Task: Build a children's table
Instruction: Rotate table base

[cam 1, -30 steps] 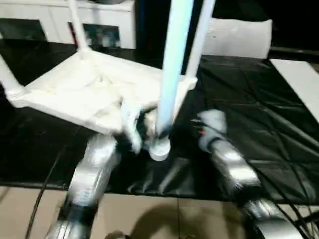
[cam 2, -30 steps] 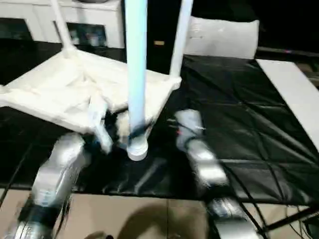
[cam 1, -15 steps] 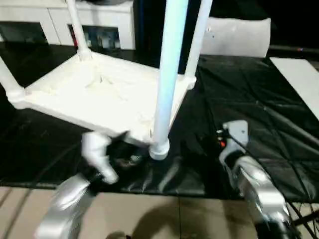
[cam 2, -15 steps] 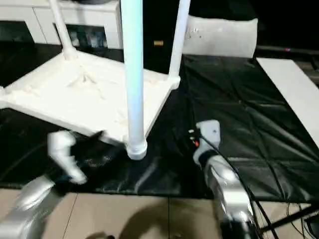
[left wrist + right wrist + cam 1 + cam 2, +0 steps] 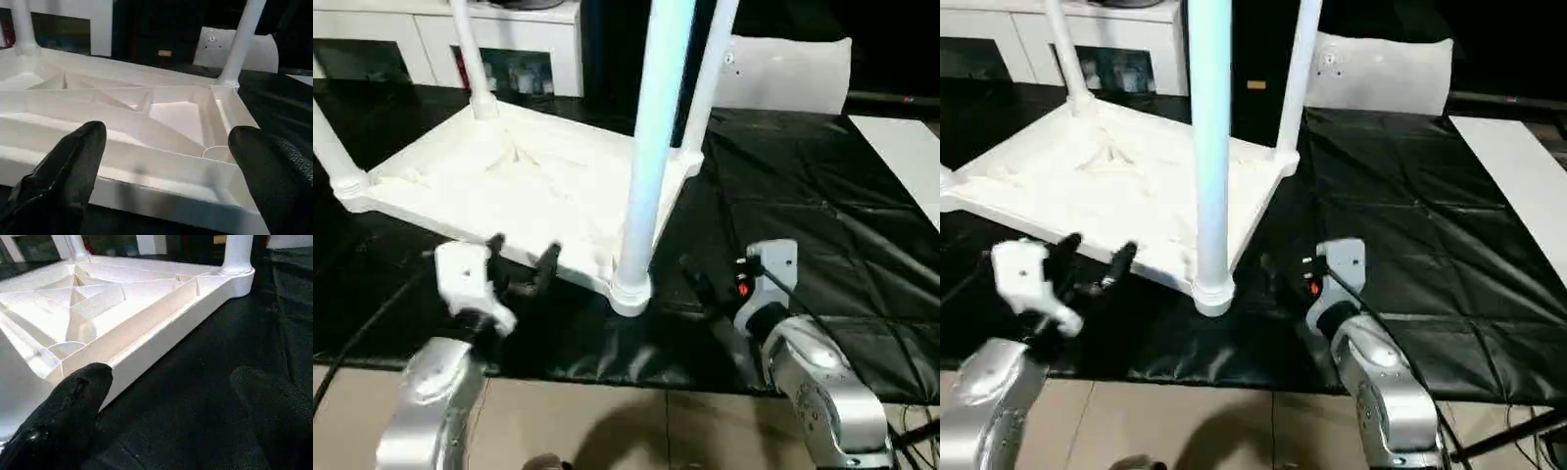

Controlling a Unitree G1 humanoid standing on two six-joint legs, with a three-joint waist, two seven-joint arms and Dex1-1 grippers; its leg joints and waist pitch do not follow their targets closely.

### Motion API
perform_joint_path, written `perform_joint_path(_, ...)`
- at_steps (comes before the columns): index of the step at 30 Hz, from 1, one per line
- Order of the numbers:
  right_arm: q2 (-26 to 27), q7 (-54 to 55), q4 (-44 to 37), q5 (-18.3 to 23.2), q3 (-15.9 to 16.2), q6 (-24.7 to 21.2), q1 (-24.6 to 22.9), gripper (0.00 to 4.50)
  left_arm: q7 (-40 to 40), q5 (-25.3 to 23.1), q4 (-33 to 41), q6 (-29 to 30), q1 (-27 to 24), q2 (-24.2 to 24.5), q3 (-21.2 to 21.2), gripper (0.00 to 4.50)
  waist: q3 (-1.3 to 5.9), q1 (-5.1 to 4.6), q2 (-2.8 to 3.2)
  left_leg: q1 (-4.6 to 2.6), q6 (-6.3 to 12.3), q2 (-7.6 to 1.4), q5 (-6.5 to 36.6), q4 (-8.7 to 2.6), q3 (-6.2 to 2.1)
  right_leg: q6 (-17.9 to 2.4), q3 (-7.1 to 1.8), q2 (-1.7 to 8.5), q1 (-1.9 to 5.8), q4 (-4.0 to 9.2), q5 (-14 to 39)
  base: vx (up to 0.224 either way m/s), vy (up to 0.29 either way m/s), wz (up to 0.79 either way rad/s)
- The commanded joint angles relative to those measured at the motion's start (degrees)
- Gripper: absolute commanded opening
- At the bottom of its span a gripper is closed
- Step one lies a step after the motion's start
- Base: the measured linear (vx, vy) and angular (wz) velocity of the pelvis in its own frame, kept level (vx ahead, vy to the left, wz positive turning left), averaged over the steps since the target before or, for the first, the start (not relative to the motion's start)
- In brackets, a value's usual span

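White plastic children's table [image 5: 519,186] lying upside down on black-covered work table [image 5: 822,225], legs pointing up; left gripper [image 5: 522,266] hovering at 7 o'clock of it, spread wide, empty; right gripper [image 5: 171,401] at 5 o'clock, also gaping, holding nothing

Children's table [image 5: 519,186] upside down on work table [image 5: 803,196], legs up.

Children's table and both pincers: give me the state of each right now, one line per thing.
children's table: upside down on the black-covered work table, ribbed underside up, four legs standing in the corner sockets.
nearest leg: upright, seated in its socket.
left pincer: open, holding nothing, just short of the table's near edge.
right pincer: open, holding nothing, over the black cover beside the near corner.
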State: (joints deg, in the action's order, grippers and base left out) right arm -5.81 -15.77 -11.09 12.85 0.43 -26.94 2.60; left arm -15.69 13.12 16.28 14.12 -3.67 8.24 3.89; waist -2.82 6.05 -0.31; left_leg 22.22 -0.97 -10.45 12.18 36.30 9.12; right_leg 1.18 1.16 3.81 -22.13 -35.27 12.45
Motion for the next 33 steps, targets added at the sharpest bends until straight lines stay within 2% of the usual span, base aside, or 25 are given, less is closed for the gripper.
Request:
perform_joint_path(1,0.39,0.97,-2.25,0.02,0.76,-1.6,-0.02,4.5,0.92,-0.91,0.37,1.29,-0.16,0.4,0.26,4.47,3.01,1.73,-0.78,3.44,7.96,-2.24,3.88,2.19,-3.42,-10.34,-10.04,15.8,4.9,8.7,16.92,0.023,0.113,-0.05)
perform_joint_path(2,0.3,1.2,-2.54,-0.13,0.82,-1.69,-0.27,4.5,0.83,-1.06,0.58,1.28,-0.25,0.43,0.08,4.47,3.09,1.87,-0.46,3.77,7.61,-2.32,3.31,2.37,-4.23,-11.92,-9.69,15.54,4.86,8.51,16.2,0.019,0.172,-0.06)
perform_joint_path(3,0.3,1.2,-2.54,-0.13,0.82,-1.69,-0.27,4.5,0.83,-1.06,0.58,1.28,-0.25,0.43,0.08,4.47,3.09,1.45,0.81,1.8,10.89,-1.52,-0.49,-2.23,-3.66,-13.46,-5.23,8.89,3.11,6.81,13.3,0.019,0.222,0.03)
perform_joint_path(4,0.34,1.76,-2.75,-0.14,0.5,-2.0,-0.83,4.5,0.67,-1.33,0.74,1.34,-0.41,0.6,-0.2,4.47,3.26,0.78,1.15,0.05,14.04,-0.99,-2.66,-3.88,-2.55,-12.34,-3.13,5.02,1.97,5.18,11.53,0.019,0.222,0.03)
perform_joint_path(5,0.48,1.96,-2.75,-0.06,0.26,-2.07,-1.04,4.5,0.68,-1.56,0.68,1.35,-0.38,0.74,-0.38,4.47,3.77,-2.03,2.29,-4.87,24.34,-0.46,-10.75,-4.62,-3.59,-9.05,1.43,-0.83,-2.05,-0.37,7.18,0.039,0.257,0.08)
perform_joint_path(6,0.5,2.57,-2.8,-0.32,-0.14,-2.47,-1.23,4.5,1.22,-2.04,0.45,1.83,-0.23,0.83,-0.48,4.47,3.32,-2.72,2.97,-4.49,30.88,-1.06,-14.83,-6.19,-3.65,-3.37,4.4,-2.41,-3.94,-6.57,9.24,0.02,0.258,0.04)
perform_joint_path(8,0.59,2.86,-2.77,-0.35,-0.45,-2.57,-1.29,4.5,1.0,-2.05,0.15,1.39,-0.09,0.96,-0.65,4.47,3.2,-2.47,2.69,-3.34,33.69,-2.82,-18.25,-6.35,-4.24,0.85,4.75,-1.0,-4.5,-8.59,8.84,-0.007,0.228,0.02)
perform_joint_path(9,0.66,3.02,-2.76,-0.33,-0.65,-2.61,-1.32,4.5,0.76,-1.99,-0.03,1.0,-0.02,1.07,-0.77,4.47,2.74,-2.18,1.46,-1.9,28.63,-3.97,-11.39,-6.9,-3.35,0.83,3.39,1.25,-3.19,-6.1,6.85,-0.067,0.144,-0.12)
perform_joint_path(10,0.66,3.02,-2.76,-0.33,-0.65,-2.61,-1.32,4.5,0.76,-1.99,-0.03,1.0,-0.02,1.07,-0.77,4.47,2.93,-2.47,-0.05,-1.44,24.49,-3.8,-5.49,-6.44,-3.75,-0.1,1.34,3.13,-1.81,-3.44,5.93,-0.067,0.144,-0.12)
perform_joint_path(11,0.68,3.64,-2.79,-0.57,-0.99,-2.75,-1.41,4.5,0.95,-2.75,-0.09,0.93,-0.07,1.48,-1.11,4.47,2.0,-0.01,-1.33,-0.4,10.29,-1.51,12.52,-1.19,-2.54,-4.04,-5.75,12.87,-1.01,5.17,17.98,-0.088,0.13,-0.06)
perform_joint_path(12,0.68,3.64,-2.79,-0.57,-0.99,-2.75,-1.41,4.5,0.95,-2.75,-0.09,0.93,-0.07,1.48,-1.11,4.47,2.1,0.15,-1.95,-0.59,5.61,-0.78,11.7,2.98,-3.95,-6.54,-7.6,16.42,-0.33,7.49,24.77,-0.072,0.136,-0.13)
perform_joint_path(13,1.27,5.87,-3.08,-0.49,-2.74,-3.27,-1.85,4.5,0.97,-3.43,0.06,1.52,-0.14,2.06,-1.55,4.47,2.02,-0.63,-0.18,1.29,-1.09,-0.88,4.4,4.37,-7.5,-10.21,-5.41,15.81,2.76,6.29,28.41,-0.072,0.136,-0.13)
perform_joint_path(14,1.45,6.77,-3.29,-0.42,-3.59,-3.31,-2.16,4.5,0.9,-3.2,0.2,1.71,-0.14,1.97,-1.55,4.47,1.03,-1.79,1.37,-1.11,-5.33,-1.46,13.0,-1.36,-8.02,-8.88,0.32,7.55,0.92,5.97,34.19,-0.076,0.158,-0.2)
perform_joint_path(15,1.32,7.26,-3.59,-0.71,-3.98,-3.37,-2.44,4.5,0.79,-2.49,0.42,2.21,-0.18,1.71,-1.41,4.47,0.67,-3.69,2.85,-1.6,-11.33,-4.84,35.82,-7.22,-9.56,-5.25,1.06,2.47,-0.05,1.56,21.48,-0.126,0.154,0.01)
perform_joint_path(16,0.98,7.38,-3.88,-0.95,-4.13,-3.72,-2.8,4.5,0.89,-2.69,0.66,2.68,-0.25,1.86,-1.59,4.47,1.05,-4.11,3.41,-1.5,-13.35,-4.62,42.91,-8.89,-10.18,-4.82,1.66,2.12,1.07,-1.05,12.7,-0.126,0.154,0.01)
perform_joint_path(17,0.52,7.46,-3.96,-1.65,-3.9,-3.48,-3.01,4.5,0.85,-2.81,0.73,2.75,-0.38,1.92,-1.78,4.47,1.21,-3.94,3.37,-1.83,-13.81,-3.59,47.46,-9.95,-9.52,-4.74,2.67,1.71,1.39,-1.97,2.17,-0.11,0.126,0.12)
perform_joint_path(18,-0.23,7.63,-4.08,-2.84,-3.49,-3.06,-3.35,4.5,0.78,-3.09,0.82,2.83,-0.62,2.05,-2.13,4.47,1.0,-4.24,3.28,-2.04,-14.29,-2.16,45.3,-9.69,-8.1,-4.78,2.23,2.62,1.26,-0.4,1.31,-0.061,0.095,0.13)
perform_joint_path(19,-0.23,7.25,-4.17,-2.16,-3.77,-3.48,-3.49,4.5,0.73,-3.37,0.9,2.66,-0.86,2.13,-2.4,4.47,0.95,-4.37,2.89,-1.77,-14.1,-1.78,43.54,-9.45,-7.84,-4.32,1.51,3.33,1.81,0.54,3.3,-0.061,0.095,0.13)
perform_joint_path(20,-0.19,7.1,-4.2,-1.86,-3.89,-3.64,-3.52,4.5,0.71,-3.41,0.92,2.6,-0.93,2.12,-2.46,4.47,0.76,-4.65,2.4,-1.07,-13.61,-1.5,42.3,-8.98,-7.9,-4.53,0.79,4.5,2.48,1.96,7.68,-0.052,0.058,-0.02)
perform_joint_path(21,-0.87,7.01,-4.5,-1.82,-4.14,-3.97,-3.35,4.5,0.43,-3.49,1.36,2.48,-1.52,2.01,-2.76,4.47,0.7,-4.21,1.29,-1.76,-10.71,-1.2,37.65,-7.06,-6.97,-5.09,-1.13,7.4,1.3,5.11,23.49,-0.056,0.021,-0.03)
perform_joint_path(22,-1.09,7.05,-4.46,-1.86,-4.32,-3.94,-3.21,4.5,0.42,-3.48,1.53,2.5,-1.69,1.99,-2.79,4.47,0.59,-4.23,1.12,-2.2,-9.72,-1.24,37.28,-6.49,-6.87,-5.26,-1.45,8.0,0.93,5.99,28.32,-0.074,0.024,-0.07)
perform_joint_path(23,-1.13,7.06,-4.46,-1.87,-4.35,-3.94,-3.19,4.5,0.41,-3.47,1.55,2.5,-1.72,1.98,-2.8,4.47,0.8,-4.46,0.48,-1.65,-7.17,-1.46,33.05,-6.37,-6.87,-5.21,-1.59,8.69,1.65,6.49,32.56,0.0,0.0,0.0)
perform_joint_path(25,-0.43,7.35,-4.53,-0.54,-5.56,-3.83,-2.93,4.5,0.78,-3.31,1.87,2.68,-2.08,2.16,-2.94,4.47,1.15,-4.29,0.63,-1.0,-5.38,-1.87,26.43,-6.75,-6.56,-5.84,-1.55,8.33,2.0,6.19,28.56,0.0,0.0,0.0)
perform_joint_path(27,-0.63,7.61,-4.78,-0.13,-5.81,-5.28,-2.8,4.5,1.23,-3.68,2.18,2.5,-2.35,2.28,-3.04,4.47,0.88,-4.32,0.17,-0.73,-4.83,-2.07,25.21,-7.1,-6.33,-6.98,-1.45,7.79,1.89,5.83,25.11,0.0,0.0,0.0)
perform_joint_path(33,-1.22,4.65,-6.31,2.19,-4.24,-6.31,-3.67,4.5,1.05,-2.32,3.2,2.3,-3.04,1.03,-3.48,4.47,0.81,-4.21,-0.27,-0.83,-4.29,-2.3,24.45,-6.84,-6.11,-7.71,-1.6,8.02,1.74,5.85,25.16,0.0,0.0,0.0)
